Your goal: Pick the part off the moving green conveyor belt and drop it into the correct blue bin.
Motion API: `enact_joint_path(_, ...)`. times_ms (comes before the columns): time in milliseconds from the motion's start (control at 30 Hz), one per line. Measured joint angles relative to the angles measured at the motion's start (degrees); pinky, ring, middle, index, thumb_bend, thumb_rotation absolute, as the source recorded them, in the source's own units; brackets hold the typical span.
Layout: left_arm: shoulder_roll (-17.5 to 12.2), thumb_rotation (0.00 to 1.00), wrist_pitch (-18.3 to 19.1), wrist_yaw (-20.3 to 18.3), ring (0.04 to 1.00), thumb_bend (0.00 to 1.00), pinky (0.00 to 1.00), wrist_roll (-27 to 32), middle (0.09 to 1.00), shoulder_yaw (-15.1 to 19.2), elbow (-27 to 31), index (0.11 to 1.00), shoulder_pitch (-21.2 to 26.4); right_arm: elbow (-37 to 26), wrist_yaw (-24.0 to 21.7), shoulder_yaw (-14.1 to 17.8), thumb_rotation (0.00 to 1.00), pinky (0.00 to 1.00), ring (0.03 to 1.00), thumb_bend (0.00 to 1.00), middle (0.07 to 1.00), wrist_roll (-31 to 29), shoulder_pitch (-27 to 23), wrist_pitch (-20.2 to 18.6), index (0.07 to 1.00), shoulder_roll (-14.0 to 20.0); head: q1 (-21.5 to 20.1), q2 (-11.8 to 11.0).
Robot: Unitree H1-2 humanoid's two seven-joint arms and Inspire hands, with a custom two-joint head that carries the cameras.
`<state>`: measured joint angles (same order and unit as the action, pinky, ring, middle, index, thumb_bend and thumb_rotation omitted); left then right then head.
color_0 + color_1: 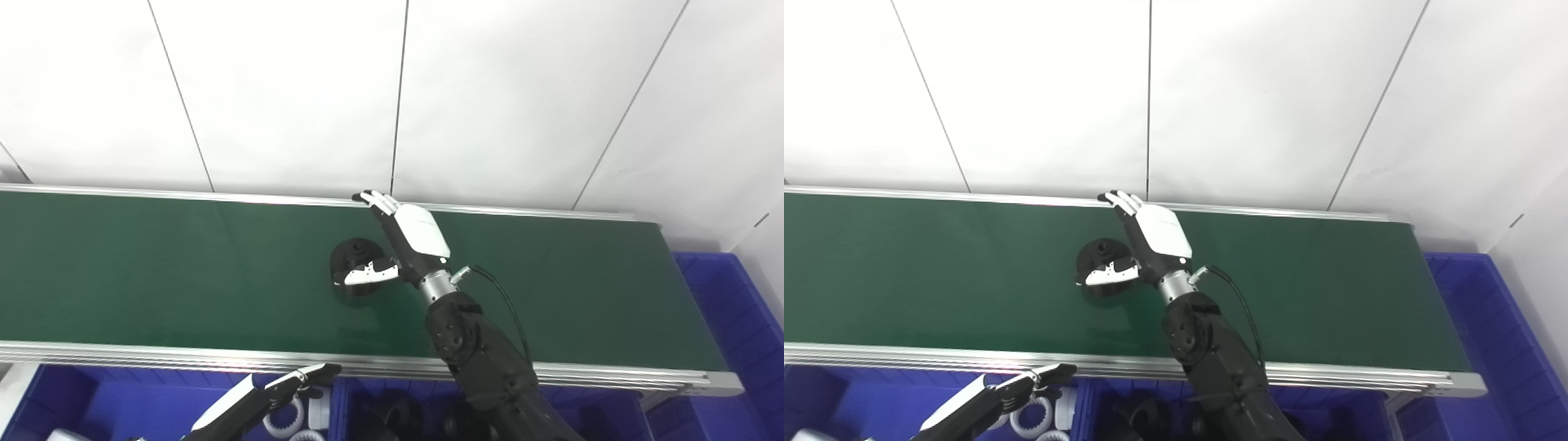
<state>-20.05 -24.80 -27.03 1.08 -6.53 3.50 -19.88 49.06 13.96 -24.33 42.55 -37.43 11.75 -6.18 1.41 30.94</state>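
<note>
Right hand [409, 236] over green conveyor belt [153, 269], fingers [376, 201] spread wide beside black part [354, 260], thumb across it, no grasp, left hand [269, 395] low over blue bin [122, 404], fingers loosely extended, empty.

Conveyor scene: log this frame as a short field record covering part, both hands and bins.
part: black round part lying on the green conveyor belt, mid-belt
right hand: open over the belt, fingers extended beside the part, thumb across it, not closed
left hand: low, over the blue bin holding white ring parts, holding nothing
other bins: one with black parts below the belt; one at the right end
</note>
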Motion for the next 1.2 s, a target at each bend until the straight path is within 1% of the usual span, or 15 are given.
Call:
enact_joint_path(167, -0.3, 0.60, 0.0, 0.0, 0.912, 0.52, 0.85, 0.0, 0.936, 0.1, 0.3, 0.901, -0.4, 7.5, 1.7, -1.5, 0.44, 0.92, 0.956, 1.00, 0.941, -0.2, -2.2, -0.4, 0.920, -0.6, 0.3, 0.3)
enact_joint_path(267, -0.6, 0.60, 0.0, 0.0, 0.913, 0.52, 0.85, 0.0, 0.936, 0.3, 1.2, 0.902, -0.8, 10.4, 2.4, -2.6, 0.46, 0.80, 0.887, 1.00, 0.904, -0.1, -3.0, -0.8, 0.912, -0.7, 0.3, 0.5)
enact_joint_path(300, -0.6, 0.60, 0.0, 0.0, 0.913, 0.52, 0.85, 0.1, 0.936, 0.4, 1.3, 0.902, -0.9, 11.9, 3.7, -3.1, 0.46, 0.77, 0.873, 1.00, 0.895, -0.1, -3.5, -0.8, 0.908, -0.8, 0.3, 0.7)
enact_joint_path(367, -0.7, 0.60, 0.0, 0.0, 0.917, 0.51, 0.85, 0.1, 0.938, 0.6, 1.4, 0.905, -0.9, 14.2, 5.1, -4.7, 0.44, 0.68, 0.780, 1.00, 0.837, 0.6, -4.9, -1.2, 0.874, -0.9, 0.3, 0.9)
enact_joint_path(400, -0.7, 0.60, 0.0, 0.0, 0.918, 0.51, 0.85, 0.1, 0.938, 0.7, 1.4, 0.905, -0.9, 15.1, 5.3, -5.7, 0.41, 0.59, 0.706, 1.00, 0.806, 0.9, -5.6, -2.1, 0.847, -0.9, 0.2, 1.1)
enact_joint_path(433, -0.7, 0.60, 0.0, -0.1, 0.919, 0.51, 0.85, 0.2, 0.938, 0.8, 1.4, 0.906, -0.9, 15.4, 5.2, -6.5, 0.40, 0.54, 0.669, 1.00, 0.791, 1.2, -6.1, -2.8, 0.833, -0.9, 0.2, 1.1)
enact_joint_path(467, -0.8, 0.60, 0.0, -0.1, 0.918, 0.51, 0.85, 0.5, 0.939, 0.9, 1.4, 0.906, -0.9, 15.6, 5.0, -7.1, 0.36, 0.43, 0.541, 1.00, 0.706, 1.5, -6.5, -3.4, 0.786, -0.9, 0.2, 1.1)
enact_joint_path(500, -0.8, 0.60, 0.0, -0.2, 0.917, 0.51, 0.85, 0.8, 0.939, 0.9, 1.4, 0.907, -0.9, 15.7, 4.7, -8.1, 0.34, 0.39, 0.497, 1.00, 0.677, 1.9, -6.9, -4.3, 0.770, -0.9, -0.1, 1.1)
enact_joint_path(533, -0.8, 0.60, 0.0, -0.3, 0.917, 0.50, 0.85, 1.1, 0.939, 1.0, 1.5, 0.907, -0.9, 15.7, 4.2, -9.1, 0.26, 0.32, 0.418, 0.99, 0.607, 2.3, -7.6, -5.3, 0.715, -0.9, -0.3, 1.1)
enact_joint_path(600, -0.8, 0.61, 0.0, -0.3, 0.919, 0.50, 0.86, 1.3, 0.940, 1.1, 1.5, 0.909, -0.8, 15.8, 3.9, -10.7, 0.15, 0.27, 0.368, 0.93, 0.556, 3.2, -8.4, -6.7, 0.658, -0.9, -0.4, 1.3)
enact_joint_path(633, -0.8, 0.61, 0.0, -0.4, 0.921, 0.50, 0.86, 1.3, 0.941, 1.2, 1.6, 0.911, -0.8, 15.8, 3.9, -11.4, 0.05, 0.25, 0.341, 0.75, 0.513, 3.5, -8.7, -6.7, 0.604, -0.7, -0.5, 1.3)
enact_joint_path(667, -0.8, 0.61, 0.0, -0.6, 0.921, 0.50, 0.86, 1.3, 0.941, 1.2, 1.6, 0.911, -0.9, 15.8, 3.9, -12.2, 0.04, 0.25, 0.338, 0.71, 0.507, 3.6, -8.8, -6.7, 0.597, -0.5, -0.5, 1.3)
enact_joint_path(767, -0.8, 0.62, 0.0, -0.9, 0.923, 0.49, 0.87, 1.3, 0.941, 1.3, 1.6, 0.912, -0.6, 15.0, 3.9, -13.3, 0.00, 0.23, 0.309, 0.55, 0.463, 3.4, -8.8, -6.7, 0.515, 0.0, -0.7, 1.4)
enact_joint_path(967, -0.8, 0.64, 0.0, -1.0, 0.923, 0.50, 0.87, 1.3, 0.940, 1.4, 1.7, 0.910, 0.6, 14.4, 4.3, -13.7, 0.00, 0.20, 0.275, 0.53, 0.489, 2.1, -8.7, -6.2, 0.467, 1.0, -1.0, 1.6)
enact_joint_path(1200, -0.9, 0.66, 0.0, -1.2, 0.924, 0.50, 0.87, 1.3, 0.941, 1.5, 1.8, 0.910, 0.6, 14.6, 7.4, -14.3, 0.00, 0.19, 0.263, 0.53, 0.490, 1.6, -7.9, -3.6, 0.466, 1.6, -1.1, 1.8)
